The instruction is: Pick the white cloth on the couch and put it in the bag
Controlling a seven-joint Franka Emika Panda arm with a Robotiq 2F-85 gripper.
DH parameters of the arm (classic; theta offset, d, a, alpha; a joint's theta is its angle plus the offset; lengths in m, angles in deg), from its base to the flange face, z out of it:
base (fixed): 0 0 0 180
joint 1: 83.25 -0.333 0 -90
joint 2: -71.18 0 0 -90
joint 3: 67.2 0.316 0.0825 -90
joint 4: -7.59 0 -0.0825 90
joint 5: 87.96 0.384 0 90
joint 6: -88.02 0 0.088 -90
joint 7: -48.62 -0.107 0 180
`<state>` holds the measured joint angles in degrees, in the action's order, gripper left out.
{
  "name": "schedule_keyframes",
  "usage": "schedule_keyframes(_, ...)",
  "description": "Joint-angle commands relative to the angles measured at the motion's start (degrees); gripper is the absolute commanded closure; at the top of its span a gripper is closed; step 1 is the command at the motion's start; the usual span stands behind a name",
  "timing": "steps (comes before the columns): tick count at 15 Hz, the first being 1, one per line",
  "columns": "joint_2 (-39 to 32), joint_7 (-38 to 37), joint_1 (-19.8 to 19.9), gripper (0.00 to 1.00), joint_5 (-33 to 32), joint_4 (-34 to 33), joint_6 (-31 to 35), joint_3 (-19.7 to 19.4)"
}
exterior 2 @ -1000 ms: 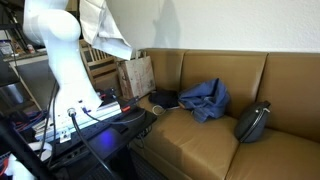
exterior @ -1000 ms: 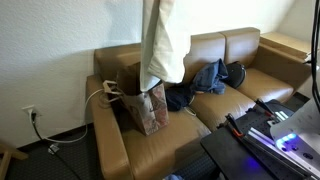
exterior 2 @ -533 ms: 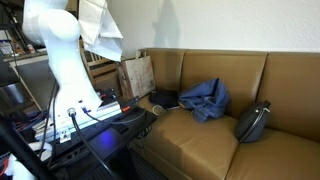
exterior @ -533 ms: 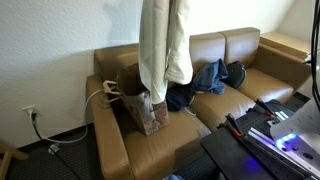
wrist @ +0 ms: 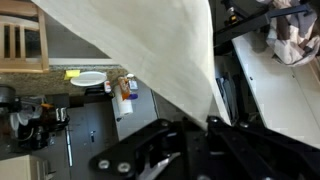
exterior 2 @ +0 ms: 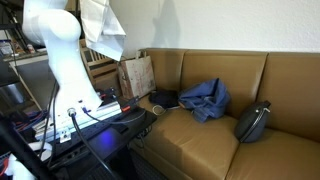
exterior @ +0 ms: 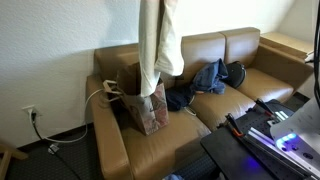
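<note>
Your gripper (wrist: 205, 125) was clamped shut on the white cloth (wrist: 165, 50), and the fabric rose from the dark fingers to fill the upper middle of the wrist view. In an exterior view the cloth (exterior: 160, 45) hung in one long drape. Its lower end was at the mouth of the bag (exterior: 147, 108), which stood at the picture's left end of the couch (exterior: 250, 85). You could not tell whether the hem was inside the bag or only against its rim. Further right lay a dark blue garment (exterior: 205, 80) and a dark round bag (exterior: 235, 72). The top edge cut off the cloth's upper end, so your gripper was outside that picture. In an exterior view the white arm (exterior 2: 60, 55) showed, with only a bunched part of the cloth (exterior 2: 105, 25) beside it, above the bag (exterior 2: 137, 75); the fingers were hidden there.
</note>
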<state>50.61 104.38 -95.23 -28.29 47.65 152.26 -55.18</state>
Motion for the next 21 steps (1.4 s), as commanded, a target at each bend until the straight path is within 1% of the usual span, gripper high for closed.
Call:
schedule_keyframes(1,3.0,3.4,-0.3,0.99,-3.3,-0.1,4.6,-1.8)
schedule_keyframes(4,4.7,5.7,-2.4,0.99,-11.8,0.4,8.5,-3.2)
schedule_keyframes(5,4.9,5.0,-2.6,0.99,-13.8,0.8,10.3,-3.4)
schedule_keyframes(6,4.4,2.6,-1.2,0.99,-11.2,1.1,10.3,-2.8)
schedule_keyframes(7,3.9,3.0,-1.5,0.98,-11.2,-0.5,8.4,-2.1)
schedule_keyframes(9,3.6,2.3,-1.5,0.99,-11.2,-0.3,9.0,-2.4)
schedule_keyframes(10,3.9,2.4,-2.1,0.99,-14.8,-0.5,10.8,-3.8)
schedule_keyframes(12,5.0,3.7,-3.6,0.99,-20.7,-1.5,13.2,-4.6)
schedule_keyframes(16,9.5,3.1,-5.9,0.99,-28.2,-1.5,19.7,-4.6)
schedule_keyframes(20,13.0,3.2,-9.3,0.99,-39.9,-0.7,25.9,-4.3)
schedule_keyframes(21,12.9,0.4,-7.7,0.99,-37.1,-0.6,26.1,-4.4)
